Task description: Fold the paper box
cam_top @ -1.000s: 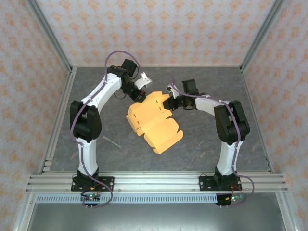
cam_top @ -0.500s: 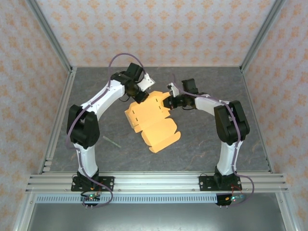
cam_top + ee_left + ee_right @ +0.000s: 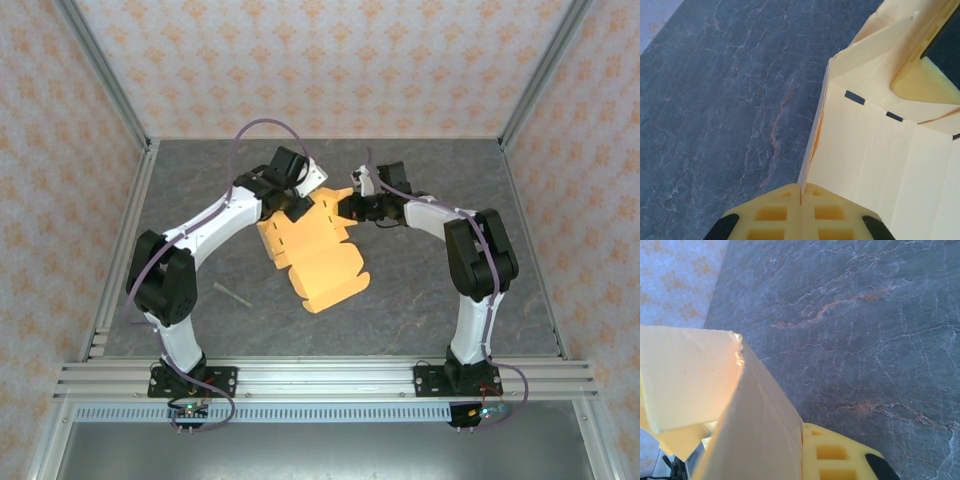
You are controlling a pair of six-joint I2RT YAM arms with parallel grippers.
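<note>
**A:** From the top camera, where is the paper box [image 3: 312, 255]?

**B:** Mid-desk [image 3: 430, 300]. It is an orange-yellow sheet with its far end between the two arms and its rounded near flap pointing toward their bases. The left end effector [image 3: 298, 207] meets the far-left corner and the right end effector [image 3: 350, 208] the far-right edge. A thin pale strip [image 3: 232, 294] lies on the desk to the left, well apart from the box.

**A:** And the left wrist camera?

**B:** The left end effector [image 3: 801, 200] has its yellow pads [image 3: 775, 220] pressed together, with an upright edge of the paper box [image 3: 880, 160] pinched in the seam between them. The panel spreads away to the right, with small dark slots in it. Bare grey desk [image 3: 715, 100] lies to the left.

**A:** Right wrist camera?

**B:** A panel of the paper box [image 3: 755, 435] stands edge-on against one of the pads [image 3: 835, 455] of the right end effector [image 3: 802, 440] — the other is hidden behind the paper. The jaws are closed down on that panel. The desk [image 3: 865, 315] stretches right and far, with patterned wall [image 3: 675, 280] at the far left.
</note>
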